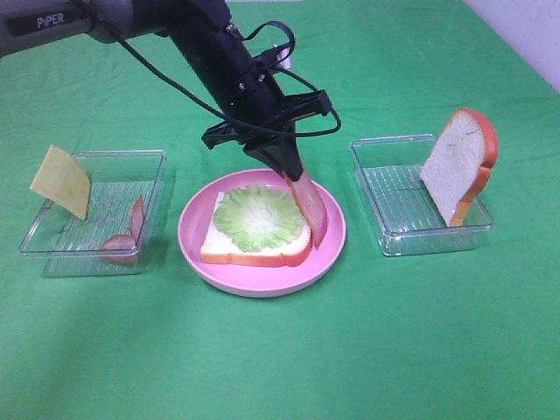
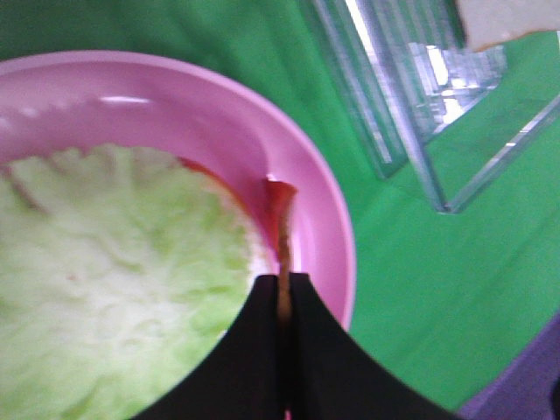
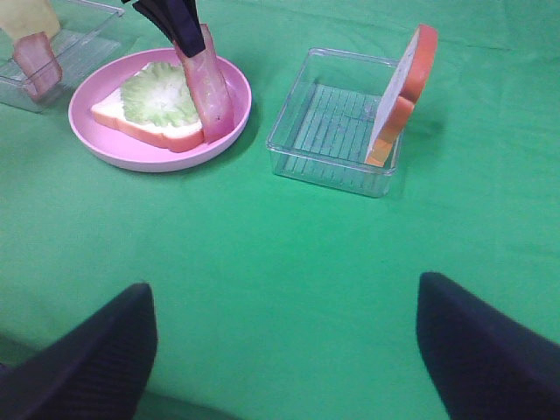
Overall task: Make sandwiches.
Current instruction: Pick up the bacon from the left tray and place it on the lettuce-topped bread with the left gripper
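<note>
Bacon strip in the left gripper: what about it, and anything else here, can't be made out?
Bacon strip: whether its lower end touches the plate; left wrist view is blurred and edge-on.
Left tray: how many bacon pieces; its wall distorts them in the exterior view, the right wrist view crops it.
Right gripper: outside the exterior view; fingers cropped by the right wrist frame.

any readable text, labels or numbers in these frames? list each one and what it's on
"PiPER": white lettering on the grey link of the left arm, top left of the high view.
No other text, numbers or signs can be read in any of the three views.
</note>
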`<state>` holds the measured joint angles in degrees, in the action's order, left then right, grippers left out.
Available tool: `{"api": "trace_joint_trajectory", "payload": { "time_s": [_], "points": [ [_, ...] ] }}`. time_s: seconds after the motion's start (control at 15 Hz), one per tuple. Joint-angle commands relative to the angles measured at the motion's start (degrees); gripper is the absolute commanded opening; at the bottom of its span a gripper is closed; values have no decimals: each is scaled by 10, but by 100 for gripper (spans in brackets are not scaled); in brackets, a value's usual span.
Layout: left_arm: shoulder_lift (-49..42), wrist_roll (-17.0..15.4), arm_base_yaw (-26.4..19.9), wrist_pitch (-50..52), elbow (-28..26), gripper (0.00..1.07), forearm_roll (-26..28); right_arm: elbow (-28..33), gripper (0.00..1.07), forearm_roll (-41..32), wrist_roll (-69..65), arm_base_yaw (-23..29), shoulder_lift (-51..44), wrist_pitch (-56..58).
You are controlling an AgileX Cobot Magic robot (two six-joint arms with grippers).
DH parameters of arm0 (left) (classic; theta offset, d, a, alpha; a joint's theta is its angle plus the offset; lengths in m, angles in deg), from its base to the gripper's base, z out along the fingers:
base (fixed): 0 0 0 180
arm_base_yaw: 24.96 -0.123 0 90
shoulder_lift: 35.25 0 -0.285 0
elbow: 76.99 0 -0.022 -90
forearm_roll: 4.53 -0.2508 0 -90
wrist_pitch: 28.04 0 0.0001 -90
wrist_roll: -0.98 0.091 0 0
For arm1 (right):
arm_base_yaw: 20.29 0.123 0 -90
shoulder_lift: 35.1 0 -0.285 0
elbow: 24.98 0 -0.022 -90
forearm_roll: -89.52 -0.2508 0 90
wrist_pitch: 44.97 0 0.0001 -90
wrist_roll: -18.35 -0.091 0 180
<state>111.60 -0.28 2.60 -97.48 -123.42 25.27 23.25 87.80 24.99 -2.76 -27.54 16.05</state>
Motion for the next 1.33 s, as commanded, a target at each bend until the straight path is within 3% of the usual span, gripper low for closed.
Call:
{"api": "trace_joint_trajectory", "payload": {
  "time_s": [0.07, 0.47, 0.93, 1.2, 1.27, 1.33],
  "points": [
    [0, -9, -1, -35, -1, 0, -60, 2, 75, 2, 2, 2, -13, -5],
    [0, -29, -1, -28, -1, 0, -140, 2, 75, 2, 2, 2, -13, -5],
    [0, -48, -1, -35, -1, 1, -156, 2, 75, 2, 2, 2, -13, -5],
    [0, -48, -1, -35, -1, 27, -156, 2, 75, 2, 2, 2, -13, -5],
    [0, -47, -1, -35, -1, 48, -156, 2, 75, 2, 2, 2, -13, -5],
    [0, -45, -1, -35, -1, 52, -156, 2, 75, 2, 2, 2, -13, -5]
  ]
}}
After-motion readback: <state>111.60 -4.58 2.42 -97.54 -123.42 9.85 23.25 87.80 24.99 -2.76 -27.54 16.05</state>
